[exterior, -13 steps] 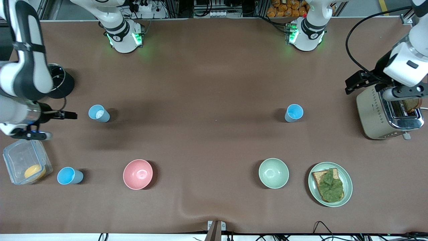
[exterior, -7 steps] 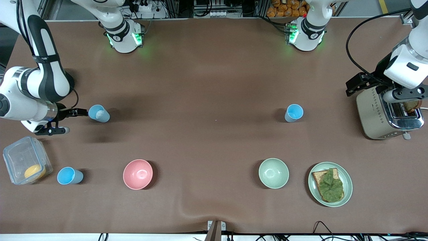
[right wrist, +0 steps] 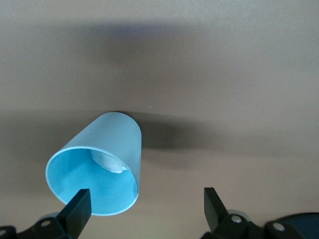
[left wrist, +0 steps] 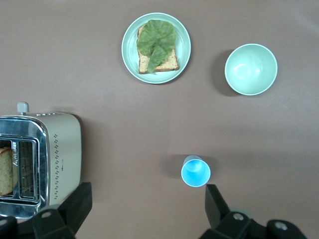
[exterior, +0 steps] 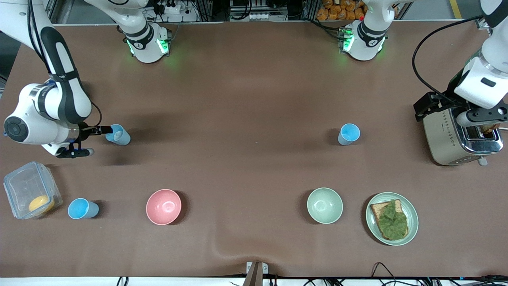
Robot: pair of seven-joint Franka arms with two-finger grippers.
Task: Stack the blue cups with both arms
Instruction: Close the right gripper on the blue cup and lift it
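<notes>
The right gripper, fingers apart, reaches one blue cup standing on the surface near the right arm's end. The cup looks light, thin and smooth, so it may tip; better to hold its wall just below the rim. The left gripper waits open over the toaster.

A pink bowl and a pale green bowl sit on the brown counter. Beside the green bowl, a plate holds lettuce-topped toast. A toaster and a clear lidded box stand at opposite ends.
</notes>
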